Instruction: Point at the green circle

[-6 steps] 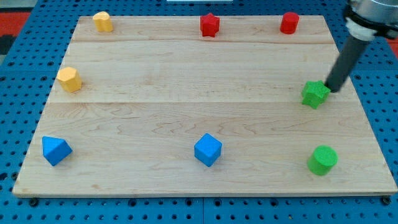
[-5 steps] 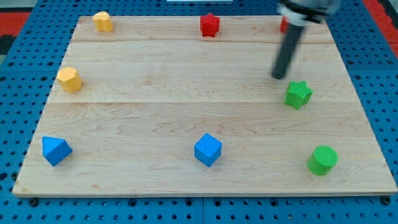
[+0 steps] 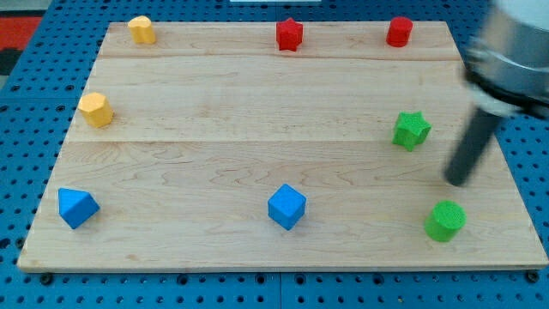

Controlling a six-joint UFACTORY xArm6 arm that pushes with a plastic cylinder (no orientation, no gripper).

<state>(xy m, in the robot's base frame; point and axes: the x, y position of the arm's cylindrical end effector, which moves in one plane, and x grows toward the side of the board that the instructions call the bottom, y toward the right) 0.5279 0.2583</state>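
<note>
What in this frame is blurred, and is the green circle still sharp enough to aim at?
Camera view: the arm's upper body at the view's right edge is smeared by motion, and the rod is slightly soft; my tip reads clearly enough, just above the green circle and apart from it. The circle, the green star and the wooden board are sharp, under even light with no glare.

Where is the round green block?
The round green block sits near the wooden board's bottom-right corner, below the green star block, with my tip just above it.
</note>
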